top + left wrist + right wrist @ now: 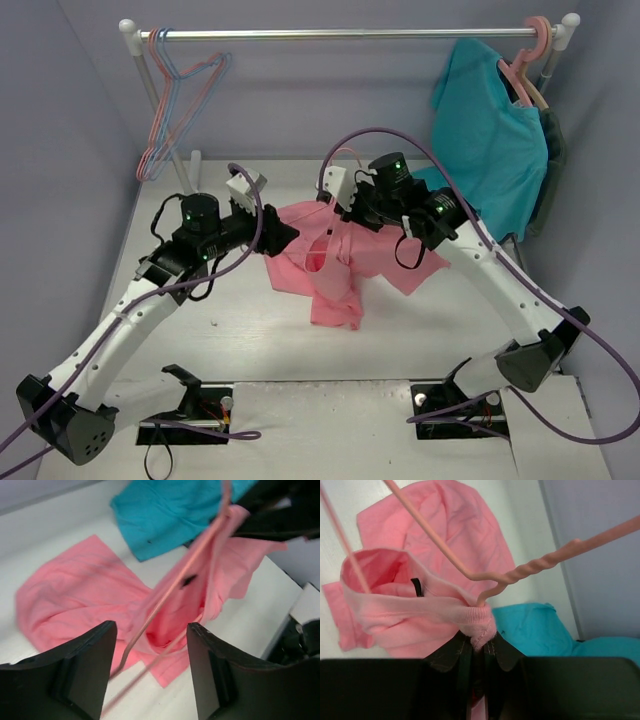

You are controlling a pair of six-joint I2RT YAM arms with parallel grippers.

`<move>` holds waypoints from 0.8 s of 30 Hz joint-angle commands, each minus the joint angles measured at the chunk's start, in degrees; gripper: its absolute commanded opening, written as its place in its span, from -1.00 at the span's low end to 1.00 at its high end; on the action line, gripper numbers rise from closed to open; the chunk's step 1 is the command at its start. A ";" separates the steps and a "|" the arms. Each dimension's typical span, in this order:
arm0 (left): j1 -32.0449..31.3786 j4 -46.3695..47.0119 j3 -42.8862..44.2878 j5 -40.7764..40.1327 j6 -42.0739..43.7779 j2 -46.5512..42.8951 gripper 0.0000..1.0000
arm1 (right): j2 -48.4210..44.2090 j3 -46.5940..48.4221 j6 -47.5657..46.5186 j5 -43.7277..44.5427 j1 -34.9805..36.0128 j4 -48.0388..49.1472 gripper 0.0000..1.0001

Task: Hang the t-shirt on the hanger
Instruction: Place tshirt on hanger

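The pink t-shirt (335,268) lies crumpled on the white table between both arms, partly lifted at the collar. It also shows in the left wrist view (70,592) and the right wrist view (445,525). My right gripper (345,212) (479,642) is shut on the bunched collar and holds the neck hole open. The thin pink hanger (535,566) passes through that neck hole, its twisted neck sticking out toward the back. My left gripper (285,236) (150,627) is open. One bent corner of the hanger (165,597) hangs between its fingers, untouched.
A clothes rail (340,34) spans the back. Thin blue and pink hangers (175,90) hang at its left end. A teal t-shirt (490,140) hangs on a thick pink hanger (530,50) at the right, close behind my right arm; it also shows in the left wrist view (165,515).
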 commanded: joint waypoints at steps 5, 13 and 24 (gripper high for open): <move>-0.21 -7.86 14.49 -23.27 -2.74 -0.06 0.20 | -8.11 -5.29 2.65 8.93 0.08 11.84 -1.00; -0.21 -13.83 12.93 -33.49 -20.02 -3.31 0.20 | -9.43 -8.99 6.34 17.11 0.08 18.17 -1.00; -8.01 -5.23 0.17 -29.87 -36.41 1.60 0.18 | -8.99 -10.04 9.60 17.47 0.08 19.31 -1.00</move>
